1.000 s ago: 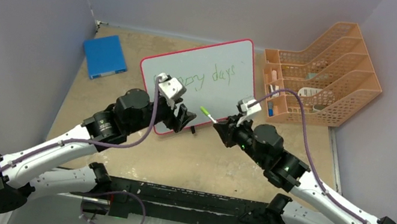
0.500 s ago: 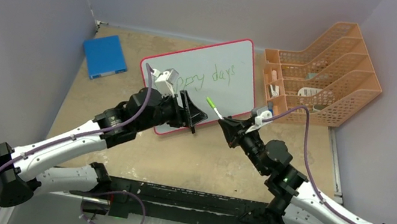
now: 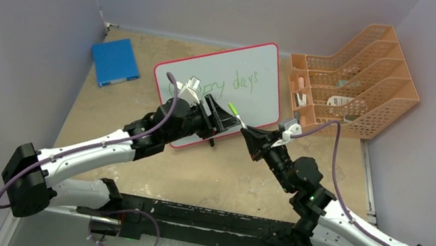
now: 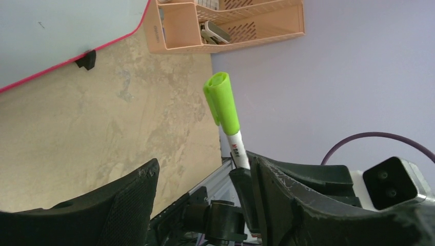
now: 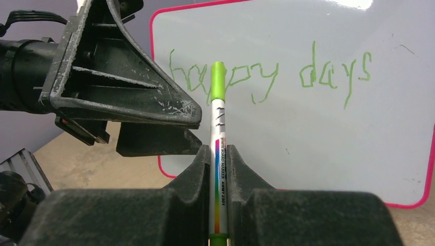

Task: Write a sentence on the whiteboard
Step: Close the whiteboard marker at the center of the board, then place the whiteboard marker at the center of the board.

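Note:
The whiteboard (image 3: 252,102) with its red rim lies at the back of the table, and the sentence (image 3: 245,82), "happy days" in green, runs across it (image 5: 272,77). My right gripper (image 3: 246,131) is shut on a white marker (image 5: 218,154). The marker's green cap (image 5: 218,82) is on and points toward the board. My left gripper (image 3: 223,122) stands open right beside the capped end. In the left wrist view the cap (image 4: 221,102) rises just past my right-hand finger (image 4: 287,195), with nothing between the left gripper's (image 4: 204,163) jaws.
An orange file rack (image 3: 356,79) holding small items stands at the back right, close to the board's right edge. A blue square pad (image 3: 115,61) lies at the back left. Walls close in on three sides. The board's black foot (image 4: 86,60) rests on the tabletop.
My left arm has stretched forward and to the right, bringing its open gripper up to the marker's cap. My right gripper has shifted slightly forward with the marker.

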Controlling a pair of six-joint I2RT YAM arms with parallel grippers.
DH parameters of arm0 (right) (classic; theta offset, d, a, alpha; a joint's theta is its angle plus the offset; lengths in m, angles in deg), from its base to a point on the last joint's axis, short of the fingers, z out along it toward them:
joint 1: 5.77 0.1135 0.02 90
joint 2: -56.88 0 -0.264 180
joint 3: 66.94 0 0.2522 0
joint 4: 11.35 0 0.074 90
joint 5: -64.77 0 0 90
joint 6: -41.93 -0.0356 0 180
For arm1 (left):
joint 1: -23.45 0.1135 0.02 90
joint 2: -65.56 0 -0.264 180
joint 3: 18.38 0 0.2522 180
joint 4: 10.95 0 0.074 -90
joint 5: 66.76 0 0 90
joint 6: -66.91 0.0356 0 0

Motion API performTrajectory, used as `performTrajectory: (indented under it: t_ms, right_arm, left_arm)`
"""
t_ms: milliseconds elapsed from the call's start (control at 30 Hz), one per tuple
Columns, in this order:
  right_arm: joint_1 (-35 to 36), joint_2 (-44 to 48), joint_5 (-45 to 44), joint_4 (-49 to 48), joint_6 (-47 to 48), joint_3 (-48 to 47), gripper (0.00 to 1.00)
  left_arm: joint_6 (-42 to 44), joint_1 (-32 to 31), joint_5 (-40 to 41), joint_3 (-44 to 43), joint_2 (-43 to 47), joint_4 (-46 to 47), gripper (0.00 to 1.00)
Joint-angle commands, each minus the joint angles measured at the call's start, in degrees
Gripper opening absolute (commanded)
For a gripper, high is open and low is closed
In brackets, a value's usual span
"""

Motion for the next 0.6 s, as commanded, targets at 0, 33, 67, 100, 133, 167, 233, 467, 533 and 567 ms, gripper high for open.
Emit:
performTrajectory:
  t_ms: [0, 33, 67, 100, 133, 167, 233, 467, 533, 567]
  right_arm:
    - [-0.1, -0.9, 0.9, -5.3, 1.4, -0.3, 0.0]
    - [-0.2, -1.0, 0.9, -5.5, 1.4, -0.3, 0.0]
    - [-0.2, -1.1, 0.9, -5.6, 1.5, -0.4, 0.0]
    - [-0.2, -1.1, 0.9, -5.6, 1.5, -0.4, 0.0]
    - [-0.1, -1.1, 0.9, -5.7, 1.6, -0.3, 0.0]
    - [-0.1, -1.1, 0.9, -5.7, 1.6, -0.3, 0.0]
    - [-0.1, -1.2, 1.0, -5.8, 1.7, -0.2, 0.0]
    - [-0.1, -1.8, 1.6, -6.1, 1.9, 0.1, 0.0]
    - [0.0, -1.9, 1.7, -6.1, 2.0, 0.0, 0.0]
    - [-0.1, -2.0, 1.6, -6.1, 1.9, 0.1, 0.0]
  left_arm:
    - [-3.7, 0.2, -0.8, -0.6, -0.7, 8.2, 0.63]
    - [-3.9, 0.2, -0.7, -0.6, -1.1, 8.5, 0.62]
    - [-4.2, 0.2, -0.6, -0.6, -1.4, 8.6, 0.62]
    - [-4.7, 0.2, -0.6, -0.5, -1.8, 8.6, 0.61]
    - [-5.1, 0.2, -0.5, -0.4, -2.3, 8.8, 0.59]
    - [-5.5, 0.2, -0.5, -0.4, -2.5, 9.1, 0.57]
    - [-6.0, 0.2, -0.6, -0.1, -3.2, 10.1, 0.52]
    - [-7.2, 0.2, -1.0, 0.1, -5.1, 13.8, 0.37]
    - [-7.4, 0.2, -1.5, 0.1, -5.6, 14.8, 0.25]
    - [-7.4, 0.2, -1.9, 0.1, -5.8, 15.2, 0.18]
